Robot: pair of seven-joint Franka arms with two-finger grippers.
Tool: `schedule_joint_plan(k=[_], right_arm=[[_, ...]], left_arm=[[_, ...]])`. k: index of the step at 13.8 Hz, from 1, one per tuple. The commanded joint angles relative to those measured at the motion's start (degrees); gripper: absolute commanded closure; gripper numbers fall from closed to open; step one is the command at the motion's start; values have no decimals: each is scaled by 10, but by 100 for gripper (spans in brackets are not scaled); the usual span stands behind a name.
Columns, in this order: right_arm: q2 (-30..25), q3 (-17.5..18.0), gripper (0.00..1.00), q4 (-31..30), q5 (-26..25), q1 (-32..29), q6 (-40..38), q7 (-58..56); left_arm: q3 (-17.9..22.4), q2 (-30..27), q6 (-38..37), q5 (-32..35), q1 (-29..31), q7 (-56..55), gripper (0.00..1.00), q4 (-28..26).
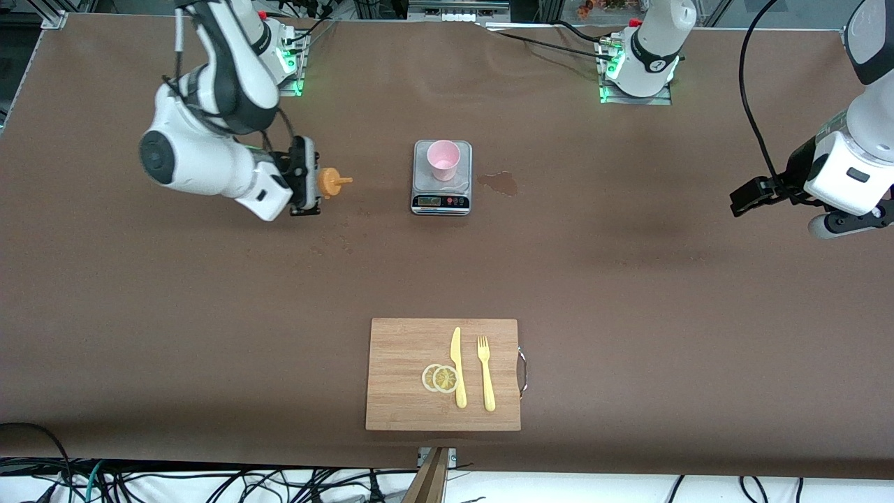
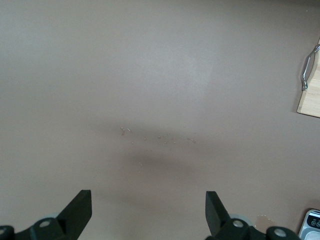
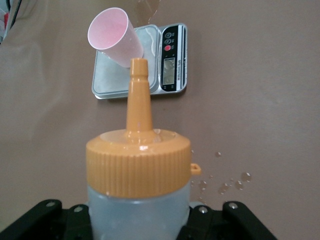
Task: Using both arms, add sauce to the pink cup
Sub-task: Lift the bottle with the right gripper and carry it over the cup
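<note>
The pink cup (image 1: 444, 159) stands upright on the grey kitchen scale (image 1: 441, 201); both also show in the right wrist view, the cup (image 3: 112, 35) on the scale (image 3: 172, 65). My right gripper (image 1: 306, 178) is shut on the sauce bottle (image 1: 328, 181), held sideways over the bare table toward the right arm's end, its orange nozzle pointing at the cup. In the right wrist view the bottle (image 3: 137, 165) fills the gripper (image 3: 137, 222). My left gripper (image 1: 742, 199) is open and empty over the table at the left arm's end; its fingers (image 2: 77, 205) stand wide apart.
A wooden cutting board (image 1: 405, 349) with a yellow knife (image 1: 457, 367), fork (image 1: 485, 374) and lemon slices (image 1: 440, 378) lies near the front edge. A wet stain (image 1: 499, 183) lies beside the scale. Droplets (image 3: 232, 184) lie under the bottle.
</note>
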Motion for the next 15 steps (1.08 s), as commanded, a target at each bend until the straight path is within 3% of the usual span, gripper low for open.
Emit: schedule_joint_plan(k=[1,7,11,15], right_arm=[[-20,34,100,-16,-58,20,14,94],[-9,100,100,-16,-150,77,16,294],[17,116,100,-9,-194,112,16,374],[33,117,100,-4,-203,131,13,403]], left_arm=[[0,7,-16,5,-1,-2,0,17],[0,9,-15,5,-1,-1,0,19],[-2,9,-15,7,-1,-1,0,18],[-2,9,-15,7,-1,-1,0,18]])
